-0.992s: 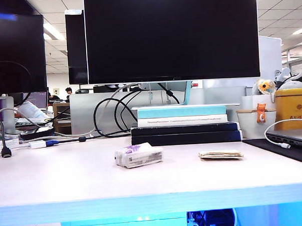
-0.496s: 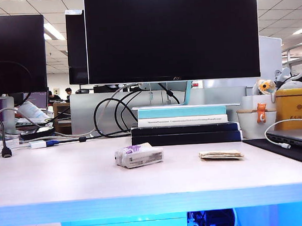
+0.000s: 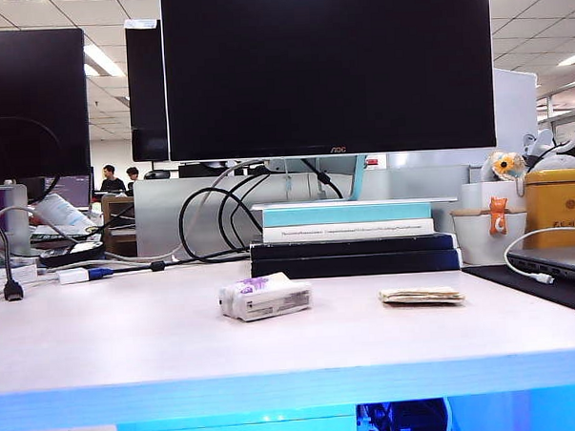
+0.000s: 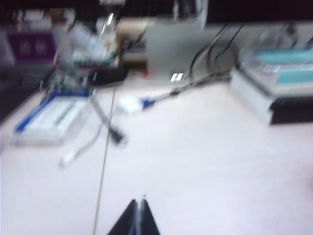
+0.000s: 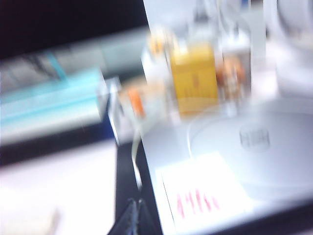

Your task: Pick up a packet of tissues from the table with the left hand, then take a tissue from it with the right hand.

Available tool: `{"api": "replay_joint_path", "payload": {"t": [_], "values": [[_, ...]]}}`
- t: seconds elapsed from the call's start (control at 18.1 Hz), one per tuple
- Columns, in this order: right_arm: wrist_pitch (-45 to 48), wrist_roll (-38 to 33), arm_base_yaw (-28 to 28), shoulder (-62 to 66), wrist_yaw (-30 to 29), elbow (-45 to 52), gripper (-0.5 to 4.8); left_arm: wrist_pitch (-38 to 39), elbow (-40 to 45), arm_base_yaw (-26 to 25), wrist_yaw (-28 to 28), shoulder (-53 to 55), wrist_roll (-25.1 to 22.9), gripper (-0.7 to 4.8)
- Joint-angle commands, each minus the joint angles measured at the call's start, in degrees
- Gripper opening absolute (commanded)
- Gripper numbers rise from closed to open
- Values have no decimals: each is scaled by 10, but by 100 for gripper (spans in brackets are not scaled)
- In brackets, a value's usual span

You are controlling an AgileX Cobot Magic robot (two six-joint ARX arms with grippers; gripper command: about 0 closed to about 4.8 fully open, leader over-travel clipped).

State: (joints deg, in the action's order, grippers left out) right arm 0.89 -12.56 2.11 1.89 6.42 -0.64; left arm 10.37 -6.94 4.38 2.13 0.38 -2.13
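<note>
Nothing on the table (image 3: 111, 338) has moved since a second ago. The packet of tissues (image 3: 264, 297) lies in the same spot near the middle, and the tissue (image 3: 421, 295) lies flat to its right, well apart. The left gripper (image 4: 140, 215) is pinched closed and empty above bare table. The right gripper (image 5: 134, 213) is closed and empty too. The packet looks light, soft and slippery, so a gentle squeeze across its long sides seems best.

I noted the table (image 3: 130, 327) as pale matt wood-grain laminate, the packet of tissues (image 3: 264, 298) as glossy soft plastic film, the tissue (image 3: 421, 295) as creased cream paper; both grippers (image 4: 139, 218) (image 5: 133, 215) looked dark matt plastic
</note>
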Motion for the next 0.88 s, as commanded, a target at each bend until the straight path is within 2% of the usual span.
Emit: {"api": "replay_joint_path", "payload": {"t": [0.06, 0.22, 0.28, 0.55, 0.61, 0.66, 0.77, 0.88], "values": [[-67, -9, 0, 1, 3, 3, -1, 33, 4, 0, 19, -3, 2, 14], [-90, -10, 0, 2, -1, 3, 0, 21, 36, 0, 22, -3, 2, -6], [-93, -11, 1, 2, -3, 3, -1, 7, 61, 0, 45, -3, 5, -6], [-93, -4, 1, 85, -25, 3, 0, 7, 61, 0, 54, -3, 7, -6], [-72, 13, 1, 106, -59, 3, 20, 7, 61, 0, 54, -3, 7, -6], [-43, 57, 1, 104, -127, 3, 22, 7, 61, 0, 54, -3, 7, -6], [-8, 67, 1, 74, -220, 3, 22, 7, 61, 0, 54, -3, 7, -6], [-81, 67, 1, 21, -219, 3, 22, 7, 61, 0, 54, -3, 7, -6]]}}
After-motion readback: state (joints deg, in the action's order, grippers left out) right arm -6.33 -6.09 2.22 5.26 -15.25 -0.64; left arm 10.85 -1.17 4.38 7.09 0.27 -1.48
